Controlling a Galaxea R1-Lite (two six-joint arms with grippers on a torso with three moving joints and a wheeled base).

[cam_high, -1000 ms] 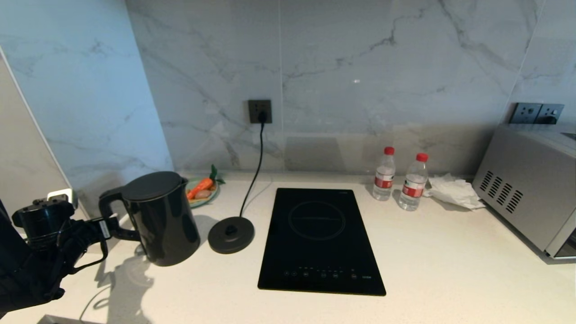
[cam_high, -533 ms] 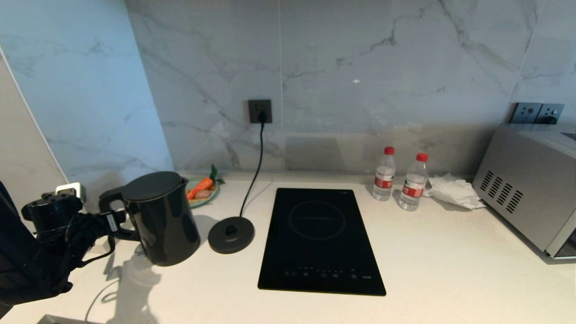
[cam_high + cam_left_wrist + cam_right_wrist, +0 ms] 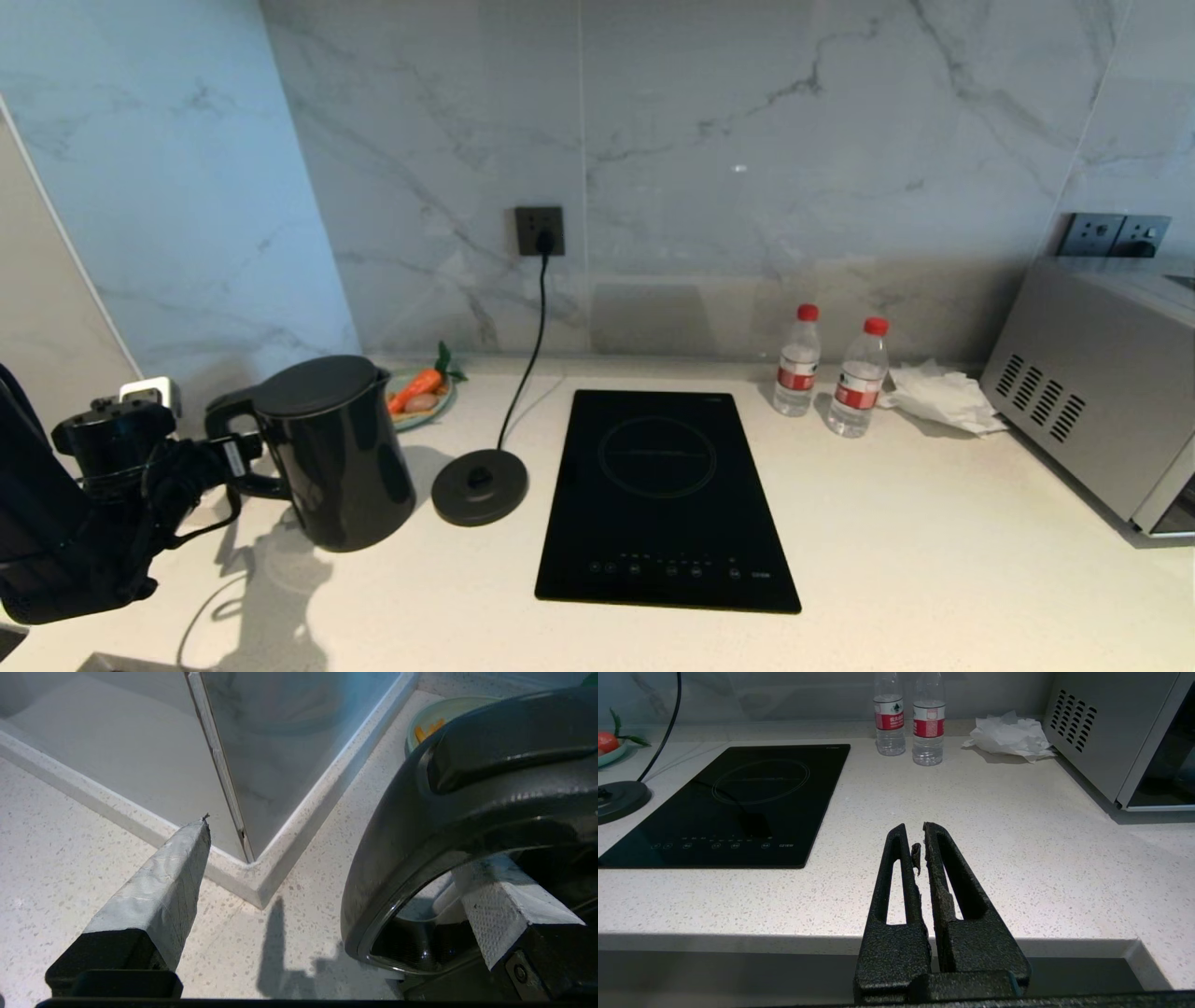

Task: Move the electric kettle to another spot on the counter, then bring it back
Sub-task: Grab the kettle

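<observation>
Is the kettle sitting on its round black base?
Apart. The head view shows the kettle standing on the counter, pale worktop between it and the base.

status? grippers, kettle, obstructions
Left gripper open, straddling the kettle handle, not closed. Right gripper shut, parked at counter front edge. Electric kettle upright, off its base disc. No obstructions.

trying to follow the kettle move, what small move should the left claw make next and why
Probably close. The left claw is open at the electric kettle's loop handle: one finger sits inside the loop, the other outside it. The kettle stands on the counter beside its base disc, so a grip comes before lifting.
</observation>
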